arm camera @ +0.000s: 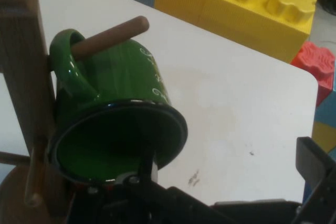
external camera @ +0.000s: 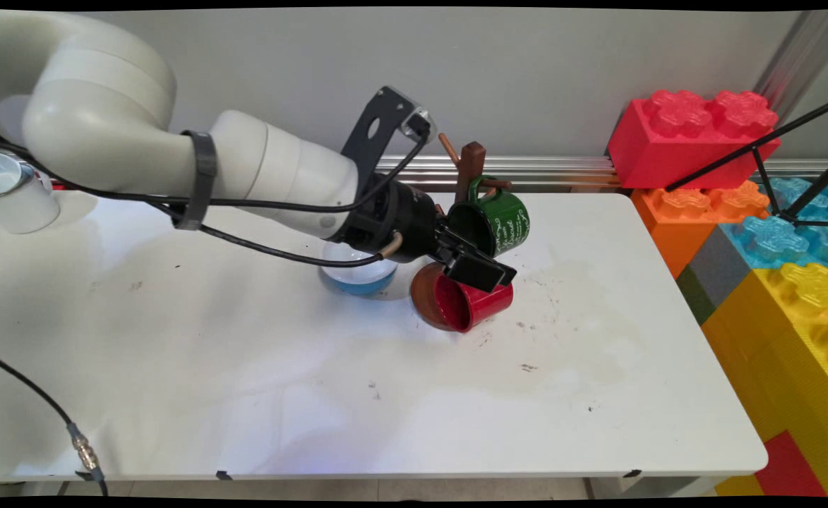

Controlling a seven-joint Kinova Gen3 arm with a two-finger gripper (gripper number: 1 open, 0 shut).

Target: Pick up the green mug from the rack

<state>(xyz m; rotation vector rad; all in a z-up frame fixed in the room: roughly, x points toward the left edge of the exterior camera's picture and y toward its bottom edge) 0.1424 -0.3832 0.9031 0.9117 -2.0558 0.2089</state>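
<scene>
We saw the green mug (arm camera: 113, 114) hanging by its handle on a peg (arm camera: 110, 38) of the wooden mug tree (external camera: 471, 166), its white writing unreadable. The gripper (external camera: 471, 259) had one finger inside the rim, jaws apart. Just below the gripper hung a red mug (external camera: 466, 307), partly hidden.

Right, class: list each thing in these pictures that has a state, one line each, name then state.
green mug: hanging by its handle on a peg of the wooden mug tree, tilted.
red mug: hanging tilted on a lower peg of the tree.
gripper: open, one finger at the green mug's rim.
white cup: upright, far left.
</scene>
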